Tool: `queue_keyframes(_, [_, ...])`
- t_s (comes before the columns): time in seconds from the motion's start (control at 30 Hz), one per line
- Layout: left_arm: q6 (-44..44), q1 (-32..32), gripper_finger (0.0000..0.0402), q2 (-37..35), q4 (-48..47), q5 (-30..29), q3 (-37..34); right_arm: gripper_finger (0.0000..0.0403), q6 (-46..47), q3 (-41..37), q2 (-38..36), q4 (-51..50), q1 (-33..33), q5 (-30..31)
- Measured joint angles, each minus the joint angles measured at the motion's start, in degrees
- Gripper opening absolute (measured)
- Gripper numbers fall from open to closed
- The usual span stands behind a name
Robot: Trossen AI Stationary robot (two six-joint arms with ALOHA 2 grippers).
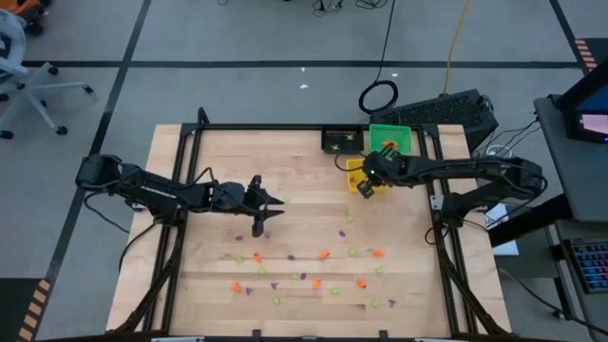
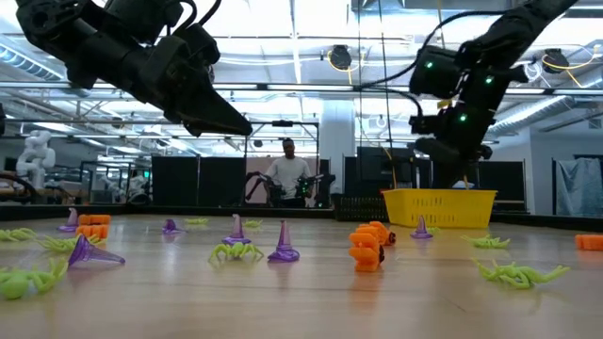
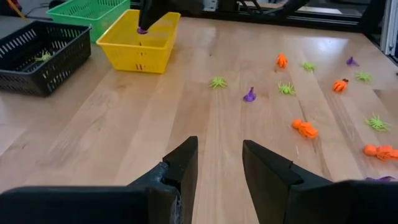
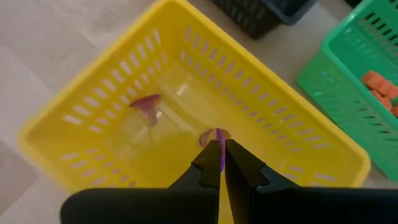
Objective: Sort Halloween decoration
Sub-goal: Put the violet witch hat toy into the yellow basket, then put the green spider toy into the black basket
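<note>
Trinket [image 4: 219, 149], purple, thin and probably feather-light, is hanging pinched between the right gripper's [image 4: 220, 163] clenched fingertips over the yellow bin [image 4: 93, 93]; the left gripper's [image 3: 219, 163] fingers are standing parted, empty.

Bench [image 1: 218, 152]: three bins are set side by side near its far edge, right of centre; the trinkets [image 1: 313, 266] are scattered over its near half.
First bin [image 1: 334, 141]: placed leftmost of the three; two trinkets are seen inside it.
Second bin [image 1: 389, 139]: placed just right of the first; several trinkets are held in it.
Third bin [image 1: 355, 179]: placed just in front of the other two; one trinket lies in it.
Right gripper [image 4: 221, 158]: held above the third bin, with a trinket pinched between the closed jaws.
Left gripper [image 1: 261, 223]: held over the bench left of centre, well apart from the bins, with nothing between the parted jaws.
</note>
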Motion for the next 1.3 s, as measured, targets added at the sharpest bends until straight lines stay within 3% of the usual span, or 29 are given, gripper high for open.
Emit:
queue_keyframes(0.3, [-1.4,-3.8,0.0128,0.0,0.0,0.0,0.0,0.0009,-0.1,5.3,7.5,-3.6,-0.2,-1.1])
queue_keyframes(0.7, [-1.4,-4.9,0.0128,0.0,0.0,-1.4,0.0,0.0126,0.5,7.5,2.4,-6.4,2.5,0.4])
queue_keyframes(0.83, [-1.3,-4.9,0.0128,0.0,-1.4,-5.4,0.0,0.0136,1.9,7.5,-1.4,-6.1,7.8,1.0])
queue_keyframes(1.07, [0.2,-4.9,0.0128,0.0,-6.7,-12.2,0.0,0.0134,1.4,7.4,-4.0,-2.8,23.8,8.2])
queue_keyframes(1.2, [1.8,-4.9,0.0128,0.0,-7.1,-16.2,0.0,0.0134,-4.3,7.2,-3.0,3.6,31.2,11.2])
queue_keyframes(1.3, [6.7,-5.4,0.0128,0.0,-7.2,-20.4,0.0,0.0134,-13.6,5.1,-1.5,12.6,34.7,11.6])
